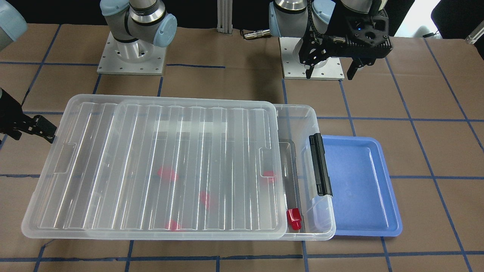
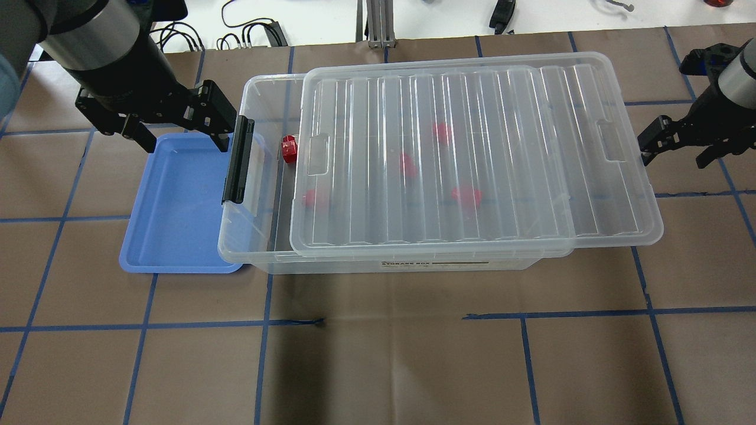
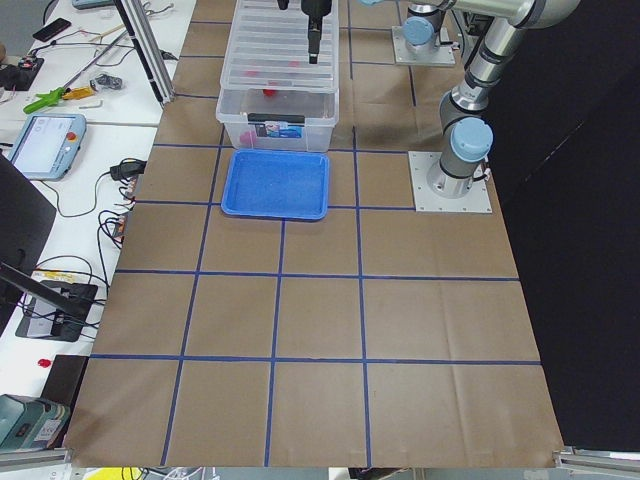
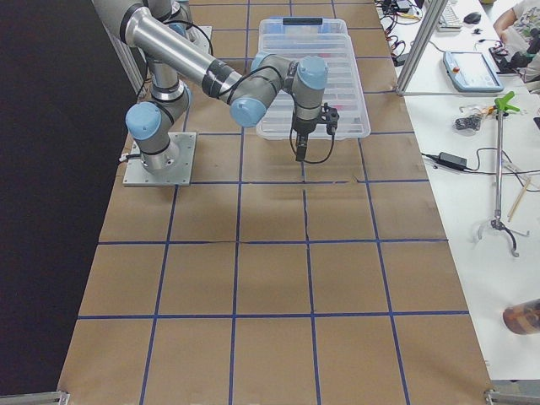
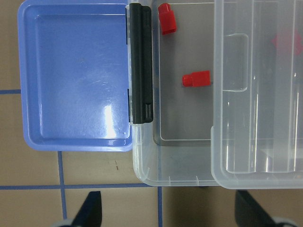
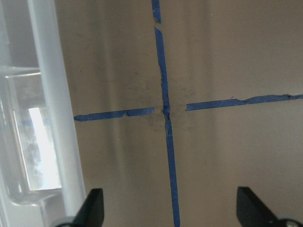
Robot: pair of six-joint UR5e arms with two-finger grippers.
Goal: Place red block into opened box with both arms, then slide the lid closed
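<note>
The clear box (image 2: pixel 263 236) lies across the table with its black latch bar (image 2: pixel 237 159) towards my left arm. The ribbed lid (image 2: pixel 502 147) covers most of it and leaves a strip open at the latch end. Two red blocks lie uncovered in that strip, and others show blurred through the lid. In the left wrist view two red blocks (image 5: pixel 166 19) lie in the open strip. My left gripper (image 2: pixel 180 137) hangs open and empty above the tray's far edge, beside the latch. My right gripper (image 2: pixel 676 154) stands open and empty just off the lid's other short end.
A blue tray (image 2: pixel 177 206) with nothing in it lies against the box's latch end. Brown paper with blue tape lines covers the table (image 2: pixel 378 354). Both arm bases (image 1: pixel 130 56) stand behind the box in the front-facing view.
</note>
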